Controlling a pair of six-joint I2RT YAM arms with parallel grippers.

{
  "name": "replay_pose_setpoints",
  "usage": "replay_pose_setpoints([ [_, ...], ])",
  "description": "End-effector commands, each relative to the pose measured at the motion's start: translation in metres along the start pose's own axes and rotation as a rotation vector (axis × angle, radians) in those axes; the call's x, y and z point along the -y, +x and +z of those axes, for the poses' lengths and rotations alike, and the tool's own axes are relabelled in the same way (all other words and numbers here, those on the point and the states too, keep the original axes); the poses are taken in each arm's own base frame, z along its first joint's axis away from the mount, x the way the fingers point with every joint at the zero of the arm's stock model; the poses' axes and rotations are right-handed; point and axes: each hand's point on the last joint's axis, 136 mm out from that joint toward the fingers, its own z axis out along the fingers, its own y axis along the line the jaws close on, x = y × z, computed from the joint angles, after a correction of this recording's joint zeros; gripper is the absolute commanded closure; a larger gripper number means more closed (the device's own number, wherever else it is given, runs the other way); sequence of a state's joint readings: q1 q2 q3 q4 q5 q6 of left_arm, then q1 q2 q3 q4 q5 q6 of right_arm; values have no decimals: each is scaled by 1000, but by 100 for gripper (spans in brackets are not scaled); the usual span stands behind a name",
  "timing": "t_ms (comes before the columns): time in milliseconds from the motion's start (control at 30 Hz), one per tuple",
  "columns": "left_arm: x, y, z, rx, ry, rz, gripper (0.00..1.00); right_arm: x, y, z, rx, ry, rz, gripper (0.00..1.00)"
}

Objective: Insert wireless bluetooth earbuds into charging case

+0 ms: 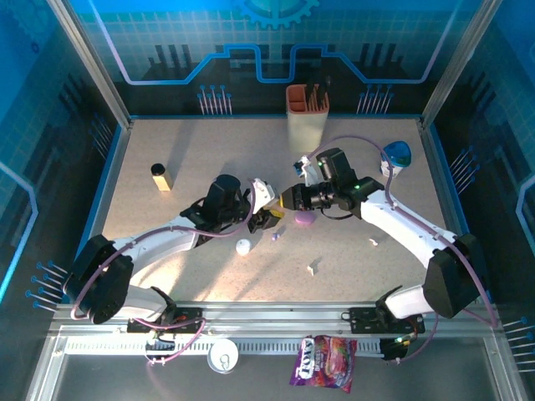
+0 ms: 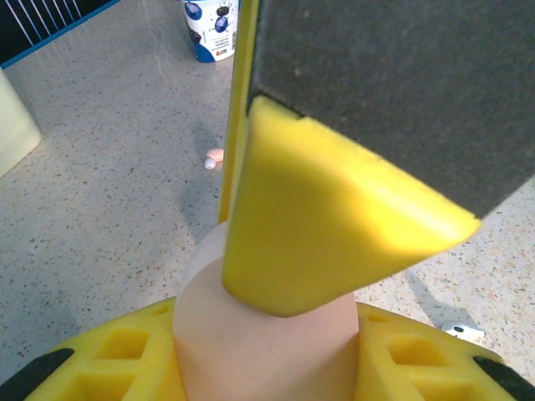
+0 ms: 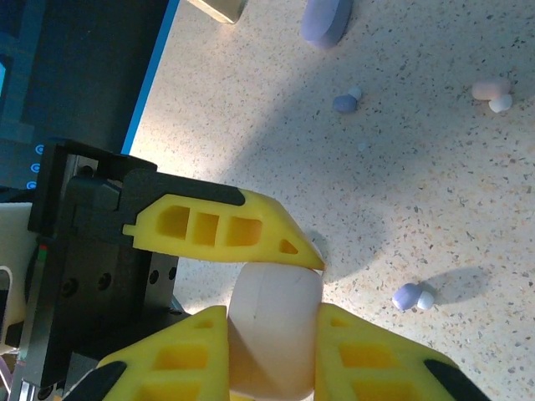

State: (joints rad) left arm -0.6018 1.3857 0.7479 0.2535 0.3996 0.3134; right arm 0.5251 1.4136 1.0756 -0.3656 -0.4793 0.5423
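Observation:
A pale pink charging case [image 3: 274, 334] is held up near the table's middle, gripped from two sides. My left gripper [image 1: 269, 219] is shut on it, with the case [image 2: 267, 351] wedged between its yellow fingers [image 2: 109, 359]. My right gripper [image 3: 272, 330] is shut on the same case; one of its fingers [image 2: 326, 225] lies over the case's top in the left wrist view. Loose earbuds lie on the table: two purple ones [image 3: 344, 102] [image 3: 410, 296], a pink one [image 3: 491, 90], and a white one [image 1: 313, 268]. Whether the case's lid is open is hidden.
A lilac case [image 1: 303, 220] and a white case [image 1: 243, 247] lie close to the grippers. A beige holder [image 1: 307, 117] stands at the back, a blue-and-white object [image 1: 396, 155] at the right, a small black-capped bottle [image 1: 160, 177] at the left. A candy packet [image 1: 324, 361] lies on the front rail.

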Motion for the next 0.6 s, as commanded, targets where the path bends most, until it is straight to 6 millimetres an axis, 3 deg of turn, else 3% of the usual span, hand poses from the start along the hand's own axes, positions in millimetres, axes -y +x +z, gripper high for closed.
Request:
replay_pose_setpoints([
  [0,0,-29,-9,116,-24,37,65,3,-2,-7,22,31,13,83],
  [67,-1,-31,-9,140,-30,28,58,2,-5,-11,45,24,21,83],
  [100,-1,-33,-9,160,-32,23,48,1,-7,-14,59,16,26,83],
  [267,-1,-53,-21,324,-44,-57,23,-8,-20,-36,150,-72,89,82],
  [367,3,-70,-33,435,-24,-104,16,-21,-28,-55,221,-136,109,81],
  [567,10,-92,-46,569,19,-102,14,-33,-38,-80,308,-256,197,83],
])
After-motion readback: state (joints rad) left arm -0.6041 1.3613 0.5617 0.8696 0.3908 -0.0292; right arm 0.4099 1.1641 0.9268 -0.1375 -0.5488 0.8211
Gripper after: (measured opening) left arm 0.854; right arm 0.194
